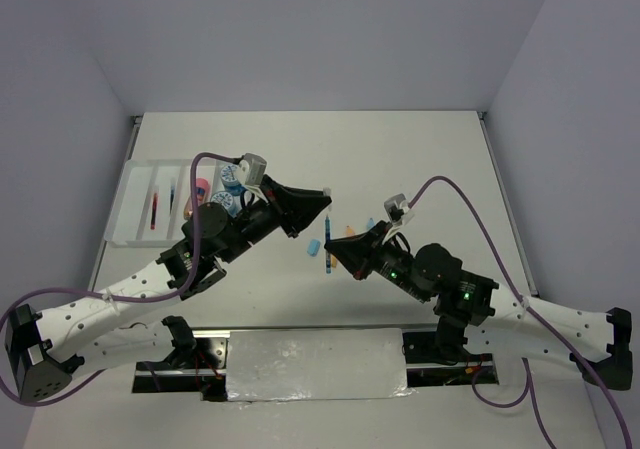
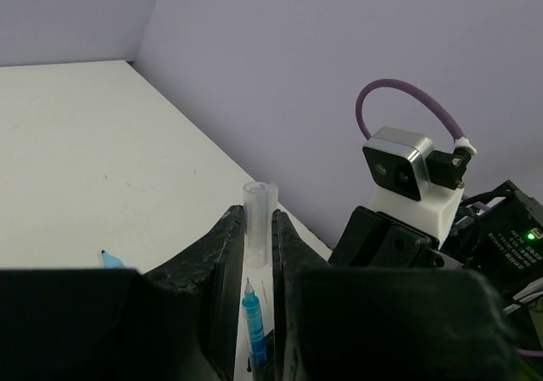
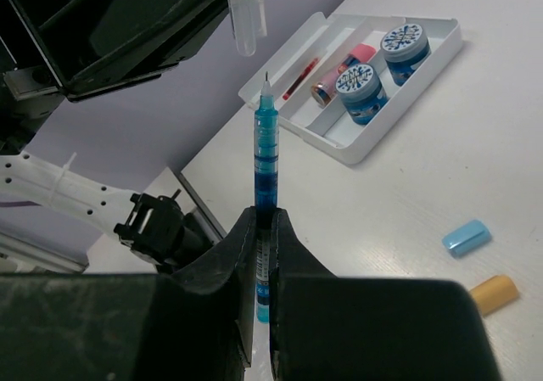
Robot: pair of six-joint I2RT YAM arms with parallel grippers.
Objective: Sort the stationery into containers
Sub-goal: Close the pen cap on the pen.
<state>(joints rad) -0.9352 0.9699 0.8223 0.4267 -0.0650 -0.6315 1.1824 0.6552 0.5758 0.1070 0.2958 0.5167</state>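
My left gripper [image 2: 259, 215] is shut on a clear pen cap [image 2: 259, 228], held in the air with its open end facing the right arm. My right gripper [image 3: 265, 220] is shut on a thin blue pen [image 3: 266, 152], whose bare tip points at the cap [image 3: 244, 16] across a short gap. Seen from above, both grippers meet over the table's middle, left [image 1: 322, 202] and right [image 1: 337, 250]. The white tray [image 1: 140, 184] at the left holds two blue-white rolls [image 3: 405, 40] [image 3: 355, 82], a pink-orange cylinder [image 3: 339, 69] and a red pen [image 3: 301, 75].
A short light-blue piece [image 3: 467, 237] and an orange piece [image 3: 494, 294] lie loose on the table near the right arm. Another light-blue piece [image 1: 314, 246] lies under the grippers. Grey walls close in the table's left, right and far sides.
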